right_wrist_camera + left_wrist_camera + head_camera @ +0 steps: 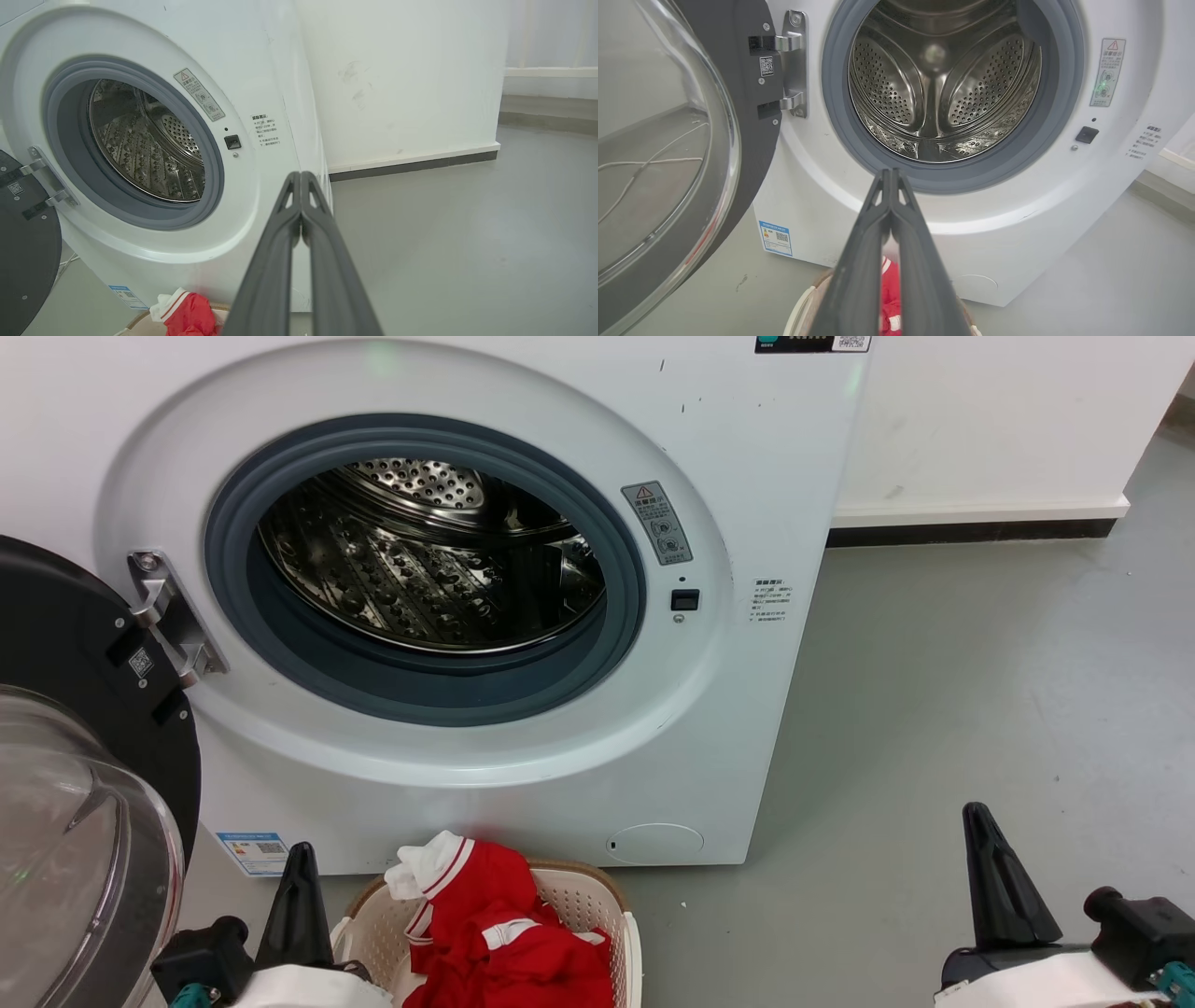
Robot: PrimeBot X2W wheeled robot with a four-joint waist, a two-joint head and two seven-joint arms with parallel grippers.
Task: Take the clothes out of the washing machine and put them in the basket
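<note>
The washing machine (747, 728) stands with its door (65, 644) swung open to our left, the perforated drum (420, 569) in plain sight. The red clothes (495, 933) lie heaped in the basket (583, 896), on the floor (980, 691) just before the machine, below the porthole. Our left gripper (301, 854) is just beside the basket's left rim. Our right gripper (976, 814) is well apart, over the floor. Both jaws are pressed together, tips touching, holding nothing.

The washing machine (766, 523) stands with its door (65, 644) swung open. Red clothes (495, 919) lie heaped in the basket (588, 901) just before it.
</note>
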